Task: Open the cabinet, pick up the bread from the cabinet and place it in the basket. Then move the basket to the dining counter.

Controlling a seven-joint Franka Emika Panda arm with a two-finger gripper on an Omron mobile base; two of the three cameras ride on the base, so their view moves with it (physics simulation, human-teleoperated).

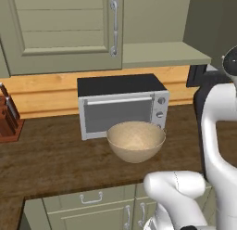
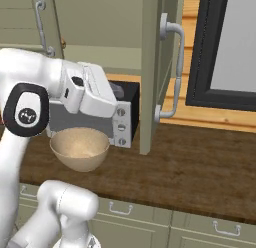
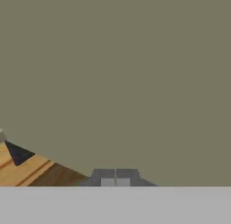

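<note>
Wood worktop (image 1: 55,159) runs under the microwave (image 1: 121,105), my landmark. Directly in front of the microwave, touching or nearly so, I see the basket (image 1: 136,141) standing upright. Above the microwave hangs the cabinet (image 1: 65,29); its right-hand door (image 2: 152,67) stands swung open, edge-on to me, right of the microwave. My gripper (image 3: 115,177) faces a plain green surface close up, fingertips pressed together with nothing between them. I cannot spot any bread.

The arm (image 2: 75,92) hides part of the microwave in the right base view.
</note>
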